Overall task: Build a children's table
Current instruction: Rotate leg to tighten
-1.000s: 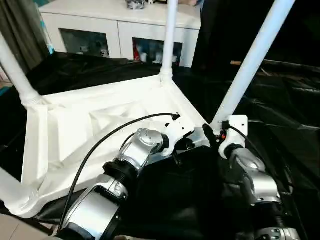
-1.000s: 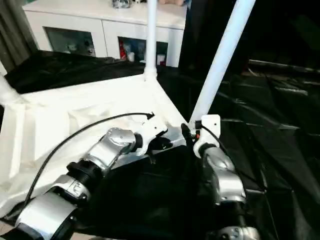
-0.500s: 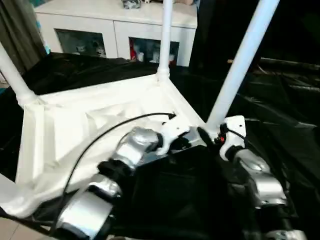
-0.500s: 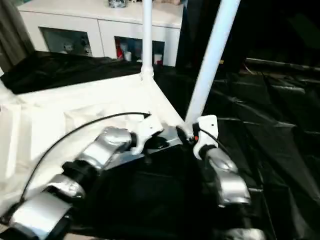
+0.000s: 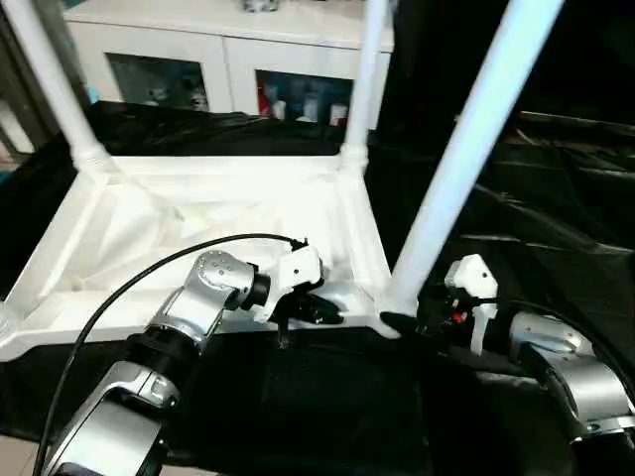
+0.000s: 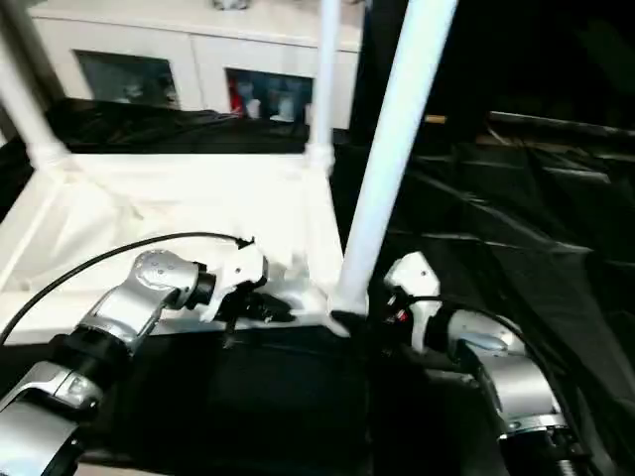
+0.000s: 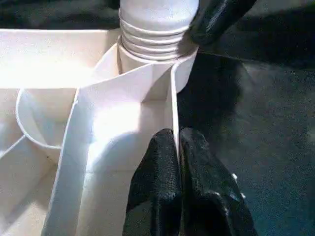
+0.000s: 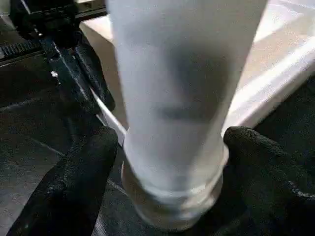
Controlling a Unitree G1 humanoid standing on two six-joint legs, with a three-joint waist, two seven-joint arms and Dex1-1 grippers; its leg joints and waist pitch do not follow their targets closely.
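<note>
On the black-draped table [image 5: 556,198] the children's table [image 5: 198,228] lies inverted; its rim is pinched by the left gripper [image 7: 176,147], while the near leg [image 5: 466,159] is straddled by the right gripper [image 8: 167,162], jaws apart. Seating that leg seems next.

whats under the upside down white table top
The white table top lies ribbed side up on a black cloth, which shows all round it. What the cloth covers beneath it cannot be seen.

I see even, bright room light; the white table top [image 5: 208,223] glares, the black drape [image 5: 556,228] stays dim, and the near leg [image 8: 167,98] blurs.
</note>
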